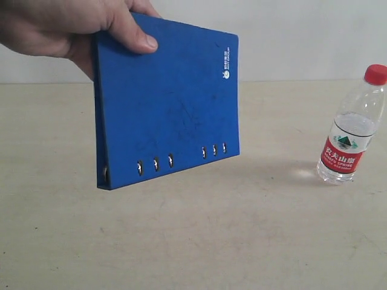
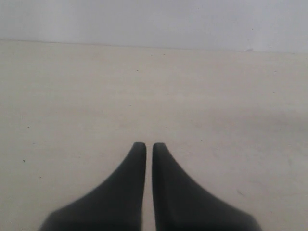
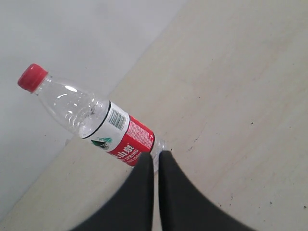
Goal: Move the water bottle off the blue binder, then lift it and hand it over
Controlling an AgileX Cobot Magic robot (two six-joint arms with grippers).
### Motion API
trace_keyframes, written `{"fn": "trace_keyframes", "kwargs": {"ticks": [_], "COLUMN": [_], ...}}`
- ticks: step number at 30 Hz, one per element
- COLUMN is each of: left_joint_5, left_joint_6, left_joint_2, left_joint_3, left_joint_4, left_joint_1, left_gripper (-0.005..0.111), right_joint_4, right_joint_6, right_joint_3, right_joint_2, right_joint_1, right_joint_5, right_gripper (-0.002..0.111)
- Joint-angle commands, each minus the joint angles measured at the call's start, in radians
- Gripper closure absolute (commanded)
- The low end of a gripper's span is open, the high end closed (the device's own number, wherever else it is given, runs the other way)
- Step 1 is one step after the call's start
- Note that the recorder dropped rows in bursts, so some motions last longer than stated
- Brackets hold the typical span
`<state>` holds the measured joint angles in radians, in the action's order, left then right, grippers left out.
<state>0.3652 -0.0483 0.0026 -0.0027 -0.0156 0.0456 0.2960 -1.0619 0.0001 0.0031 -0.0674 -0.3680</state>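
R gripper pinched closed, empty; water bottle stands upright on table just beyond its tips, long axis vertical, so R arm nearer. L gripper closed too, empty. Blue binder aloft in person's hand, apart from bottle.

Lab-like setup: bare beige tabletop, blank white wall.

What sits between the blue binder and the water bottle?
Nothing. In the exterior view, only bare table separates the blue binder from the standing water bottle.
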Motion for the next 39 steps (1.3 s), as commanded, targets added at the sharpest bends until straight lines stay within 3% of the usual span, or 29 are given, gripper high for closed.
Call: {"fn": "trace_keyframes", "kwargs": {"ticks": [1, 4, 7, 10, 13, 15, 20, 27, 31, 39], "left_joint_5": [-0.011, -0.011, -0.011, -0.011, -0.011, -0.011, -0.011, -0.011, -0.011, -0.011], "left_joint_6": [0.006, 0.006, 0.006, 0.006, 0.006, 0.006, 0.006, 0.006, 0.006, 0.006], "left_joint_2": [-0.003, -0.003, -0.003, -0.003, -0.003, -0.003, -0.003, -0.003, -0.003, -0.003], "left_joint_3": [0.003, 0.003, 0.003, 0.003, 0.003, 0.003, 0.003, 0.003, 0.003, 0.003], "left_joint_4": [0.005, 0.005, 0.005, 0.005, 0.005, 0.005, 0.005, 0.005, 0.005, 0.005], "left_joint_1": [0.003, 0.003, 0.003, 0.003, 0.003, 0.003, 0.003, 0.003, 0.003, 0.003], "left_gripper": [0.102, 0.102, 0.102, 0.102, 0.102, 0.102, 0.102, 0.102, 0.102, 0.102], "right_joint_4": [0.024, 0.123, 0.139, 0.064, -0.036, -0.096, -0.221, -0.308, -0.466, -0.472], "right_joint_6": [0.013, 0.143, 0.441, 0.784, 0.976, 1.023, 1.126, 1.181, 1.276, 1.286], "right_joint_3": [0.000, 0.000, 0.000, 0.000, 0.000, 0.000, 0.000, 0.000, 0.000, 0.000], "right_joint_2": [-0.003, -0.003, -0.003, -0.003, -0.003, -0.003, -0.003, -0.003, -0.003, -0.003], "right_joint_1": [0.005, 0.003, -0.028, -0.045, -0.047, -0.047, -0.047, -0.047, -0.047, -0.055], "right_joint_5": [0.006, 0.051, 0.170, 0.316, 0.378, 0.335, 0.028, 0.040, 0.045, 0.041], "right_gripper": [0.108, 0.108, 0.108, 0.108, 0.108, 0.108, 0.108, 0.108, 0.108, 0.108]}}
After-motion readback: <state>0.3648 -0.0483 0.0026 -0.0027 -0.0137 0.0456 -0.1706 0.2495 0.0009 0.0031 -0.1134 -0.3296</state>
